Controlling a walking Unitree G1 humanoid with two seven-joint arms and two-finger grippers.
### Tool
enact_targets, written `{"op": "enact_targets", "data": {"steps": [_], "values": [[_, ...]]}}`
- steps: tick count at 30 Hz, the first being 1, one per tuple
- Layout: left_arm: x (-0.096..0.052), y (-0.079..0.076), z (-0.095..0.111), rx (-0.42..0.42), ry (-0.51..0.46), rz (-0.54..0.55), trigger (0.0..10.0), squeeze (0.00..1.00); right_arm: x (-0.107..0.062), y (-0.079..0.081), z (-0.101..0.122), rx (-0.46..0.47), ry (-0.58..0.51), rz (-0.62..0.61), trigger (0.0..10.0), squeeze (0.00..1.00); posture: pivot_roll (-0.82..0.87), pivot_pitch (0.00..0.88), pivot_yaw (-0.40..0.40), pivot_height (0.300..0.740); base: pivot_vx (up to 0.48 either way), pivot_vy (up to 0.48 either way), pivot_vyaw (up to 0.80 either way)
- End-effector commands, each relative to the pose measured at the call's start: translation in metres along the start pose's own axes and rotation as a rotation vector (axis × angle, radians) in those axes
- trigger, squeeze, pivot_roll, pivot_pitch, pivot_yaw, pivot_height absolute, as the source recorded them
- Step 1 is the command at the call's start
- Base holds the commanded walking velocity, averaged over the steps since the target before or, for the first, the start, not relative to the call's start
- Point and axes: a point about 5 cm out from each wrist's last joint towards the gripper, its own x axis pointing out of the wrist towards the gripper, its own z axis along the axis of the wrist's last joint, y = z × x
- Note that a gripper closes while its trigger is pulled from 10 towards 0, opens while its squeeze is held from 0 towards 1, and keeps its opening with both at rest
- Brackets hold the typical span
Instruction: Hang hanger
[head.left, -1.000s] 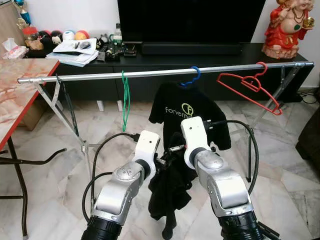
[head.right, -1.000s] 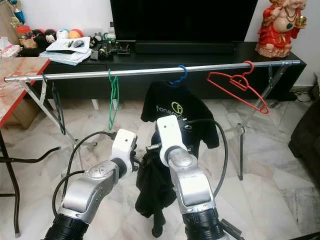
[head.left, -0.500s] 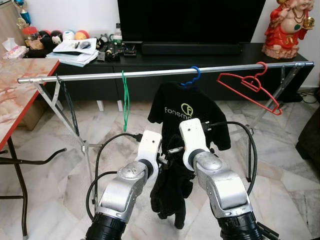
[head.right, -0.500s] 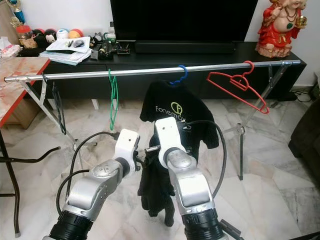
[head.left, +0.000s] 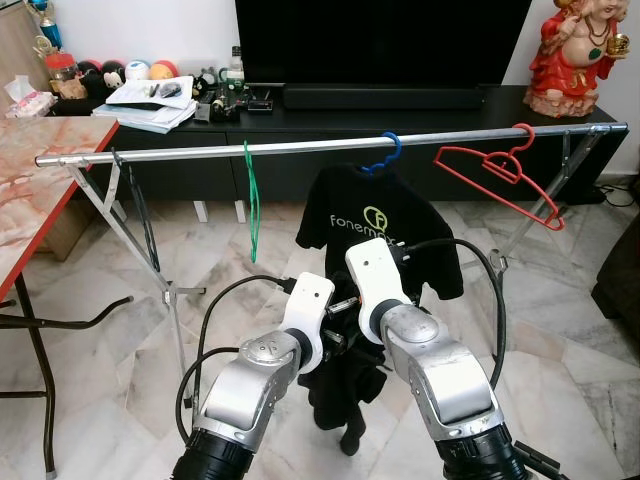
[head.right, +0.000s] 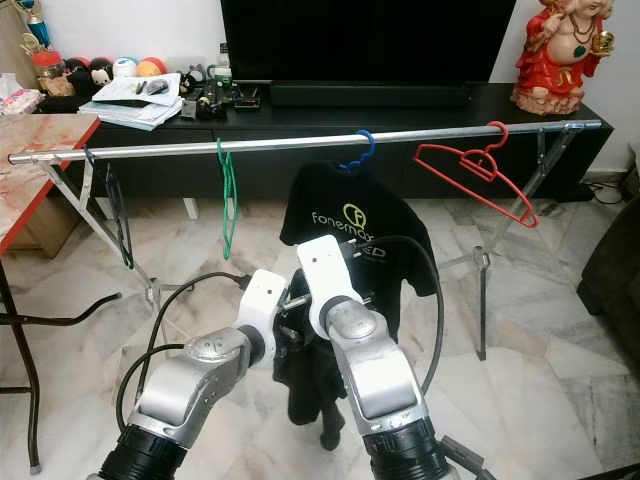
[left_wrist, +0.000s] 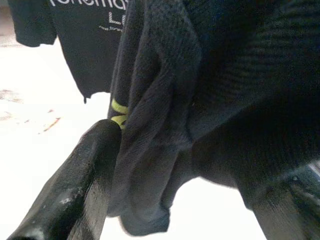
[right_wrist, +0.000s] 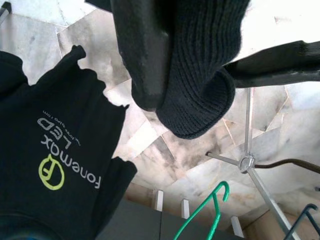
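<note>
A black knitted garment (head.left: 343, 385) hangs bunched between my two grippers, low in front of the metal rail (head.left: 300, 147). My left gripper (head.left: 333, 336) is open around it; the left wrist view has the cloth (left_wrist: 200, 85) loose between the wide-apart black fingers (left_wrist: 75, 195). My right gripper (head.left: 352, 306) is shut on it, with a fold (right_wrist: 200, 60) beside one finger (right_wrist: 145, 55). On the rail hang a green hanger (head.left: 250, 200), a blue hanger (head.left: 385, 155) carrying a black printed T-shirt (head.left: 380, 222), and a red hanger (head.left: 500, 172). Whether a hanger is inside the held garment is hidden.
A black hanger (head.left: 137, 215) hangs at the rail's left end by the rack's crossed legs (head.left: 120, 235). A red-topped table (head.left: 40, 180) stands at the left. Behind the rail is a low black TV cabinet (head.left: 450, 105) with a red statue (head.left: 575, 55).
Both grippers have moved a little closer together. The black garment hangs shorter and more bunched.
</note>
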Motion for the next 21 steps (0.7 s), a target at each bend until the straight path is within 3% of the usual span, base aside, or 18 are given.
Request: {"op": "enact_targets", "data": {"steps": [1,6,10,11,12,13,14,15,21], "values": [[-0.001,-0.001,0.009,-0.013,-0.034,-0.002,10.0,0.00,-0.005,0.005,0.010,-0.039,-0.049,0.014,10.0,0.00,-0.06,0.082,0.001,0.740,0.000,0.000,0.00],[0.000,0.012,0.009,-0.038,-0.043,0.126,10.0,0.00,-0.005,0.004,0.010,-0.049,-0.048,0.008,10.0,0.00,-0.06,0.080,0.000,0.740,0.000,0.000,0.00],[-0.001,0.016,0.007,0.005,-0.023,0.136,10.0,0.00,-0.005,0.002,0.010,-0.052,-0.050,0.000,10.0,0.00,-0.06,0.075,-0.001,0.740,0.000,0.000,0.00],[-0.001,0.017,0.006,0.017,-0.016,0.139,8.9,0.00,-0.005,0.001,0.010,-0.051,-0.050,-0.002,10.0,0.00,-0.06,0.074,-0.001,0.740,0.000,0.000,0.00],[-0.001,0.018,0.005,0.019,-0.013,0.143,4.8,0.00,-0.005,0.001,0.010,-0.051,-0.050,-0.005,10.0,0.00,-0.06,0.074,-0.001,0.740,0.000,0.000,0.00],[-0.001,0.018,0.004,0.016,-0.014,0.145,2.7,0.00,-0.005,0.000,0.010,-0.050,-0.050,-0.009,10.0,0.00,-0.06,0.074,-0.001,0.740,0.000,0.000,0.00],[-0.001,0.018,0.004,0.013,-0.014,0.146,2.7,0.00,-0.005,0.000,0.010,-0.050,-0.050,-0.009,10.0,0.00,-0.06,0.074,-0.001,0.740,0.000,0.000,0.00],[-0.001,0.018,0.005,0.012,-0.017,0.146,0.0,0.00,-0.005,0.000,0.010,-0.050,-0.051,-0.009,10.0,0.00,-0.07,0.073,-0.001,0.740,0.000,0.000,0.00],[-0.001,0.016,0.005,0.015,-0.024,0.132,0.0,0.00,-0.005,0.001,0.010,-0.048,-0.051,-0.004,10.0,0.00,-0.07,0.076,-0.002,0.740,0.000,0.000,0.00]]}}
